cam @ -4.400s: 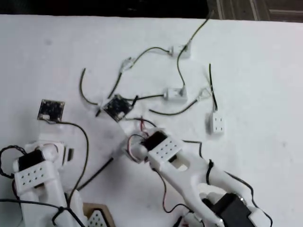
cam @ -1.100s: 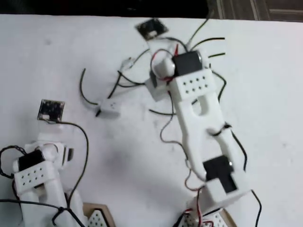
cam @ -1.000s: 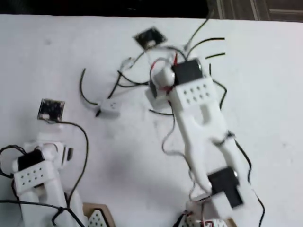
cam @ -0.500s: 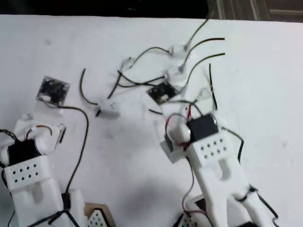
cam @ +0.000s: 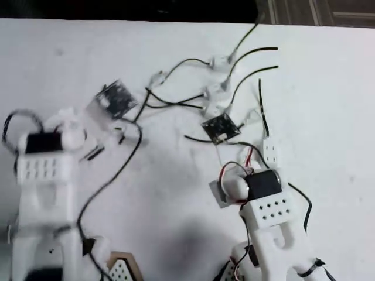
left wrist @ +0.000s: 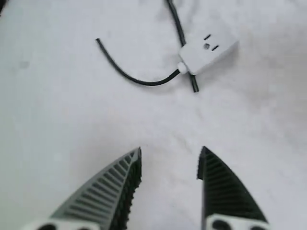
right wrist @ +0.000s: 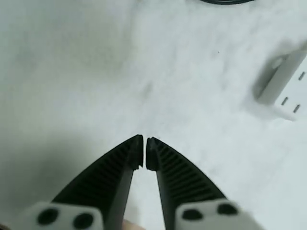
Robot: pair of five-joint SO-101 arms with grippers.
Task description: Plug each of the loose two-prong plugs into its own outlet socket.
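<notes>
White outlet sockets (cam: 269, 152) (cam: 214, 98) (cam: 220, 61) lie among black cables on the white table (cam: 328, 88). Two pale loose plugs (cam: 157, 78) (cam: 252, 116) rest beside them, unplugged. My left gripper (left wrist: 169, 160) hangs open over bare table, with nothing between its fingers; a short way beyond its tips lies a white socket (left wrist: 207, 49), slots up, with a black cable (left wrist: 134, 76) curling from it. My right gripper (right wrist: 144, 152) is shut and empty above the table, a white socket (right wrist: 285, 88) off to one side.
The left arm (cam: 44, 170) stands at the near left, the right arm (cam: 266, 205) at the near right. Black cable ends (cam: 258, 54) stick out at the back. A wooden block (cam: 120, 266) sits at the near edge.
The left arm has swung out toward the left socket. The right arm has pulled back from the far sockets toward the near edge.
</notes>
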